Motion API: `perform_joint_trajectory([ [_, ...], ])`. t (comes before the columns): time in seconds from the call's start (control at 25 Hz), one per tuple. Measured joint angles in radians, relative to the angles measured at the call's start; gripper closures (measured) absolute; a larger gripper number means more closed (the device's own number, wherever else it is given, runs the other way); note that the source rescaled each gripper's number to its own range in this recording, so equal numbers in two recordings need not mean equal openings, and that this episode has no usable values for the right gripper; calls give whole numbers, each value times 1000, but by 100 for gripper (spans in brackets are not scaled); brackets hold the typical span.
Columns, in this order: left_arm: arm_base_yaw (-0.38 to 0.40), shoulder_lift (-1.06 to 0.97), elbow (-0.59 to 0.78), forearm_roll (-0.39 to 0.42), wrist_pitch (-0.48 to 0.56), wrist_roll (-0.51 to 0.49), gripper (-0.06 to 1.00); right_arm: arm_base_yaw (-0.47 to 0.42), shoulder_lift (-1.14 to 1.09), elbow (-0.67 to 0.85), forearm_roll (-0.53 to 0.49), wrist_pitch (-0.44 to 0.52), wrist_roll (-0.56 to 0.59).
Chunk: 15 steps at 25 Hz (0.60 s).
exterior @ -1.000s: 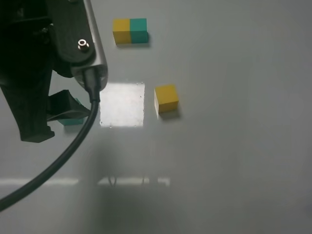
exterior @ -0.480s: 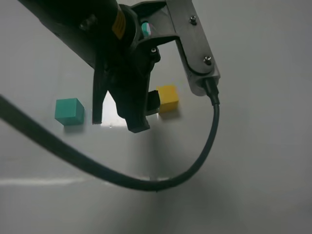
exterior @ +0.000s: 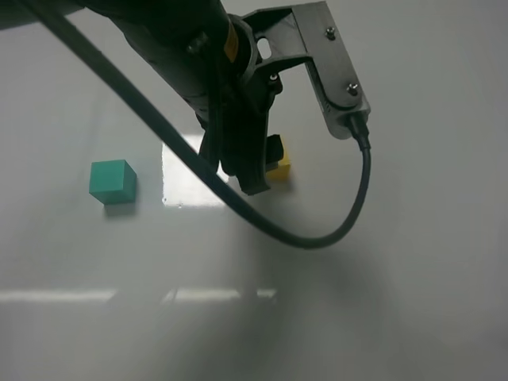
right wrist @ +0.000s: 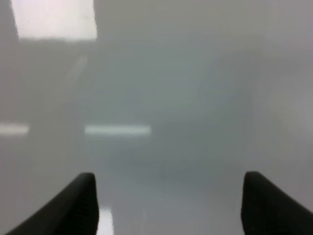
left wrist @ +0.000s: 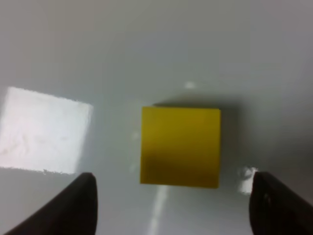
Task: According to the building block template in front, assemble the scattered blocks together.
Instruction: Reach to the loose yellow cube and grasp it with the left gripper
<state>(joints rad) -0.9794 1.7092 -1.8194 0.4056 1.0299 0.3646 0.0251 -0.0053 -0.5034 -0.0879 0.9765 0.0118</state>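
Observation:
The scattered yellow cube (exterior: 279,164) lies on the table, mostly hidden by my left gripper (exterior: 258,171) in the high view. In the left wrist view the yellow cube (left wrist: 180,147) sits flat between and just ahead of the two open fingertips (left wrist: 80,205) without touching them. The scattered teal-green cube (exterior: 111,180) stands alone at the left, apart from the arm. The joined yellow-teal template is hidden behind the left arm. My right gripper (right wrist: 171,205) is open and empty over bare table; it does not show in the high view.
The left arm and its black cable (exterior: 349,214) cross the upper middle of the high view. A bright patch of reflected light (exterior: 181,178) lies on the grey table (exterior: 413,302) between the two cubes.
My left arm has swung right from the teal-green cube to the yellow cube and now covers the template. The teal-green cube stays on the table at the left.

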Motion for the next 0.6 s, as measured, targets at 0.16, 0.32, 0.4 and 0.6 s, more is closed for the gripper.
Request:
perform_joint_trajectory([
  [0.16, 15, 17, 0, -22, -23, -1, 47, 0, 0, 0, 0, 0, 0],
  [0.32, 28, 37, 0, -45, -61, 3, 47, 0, 0, 0, 0, 0, 0],
  [0.4, 32, 47, 0, -46, -77, 4, 47, 0, 0, 0, 0, 0, 0],
  [0.6, 37, 67, -1, -52, -104, 5, 47, 0, 0, 0, 0, 0, 0],
])
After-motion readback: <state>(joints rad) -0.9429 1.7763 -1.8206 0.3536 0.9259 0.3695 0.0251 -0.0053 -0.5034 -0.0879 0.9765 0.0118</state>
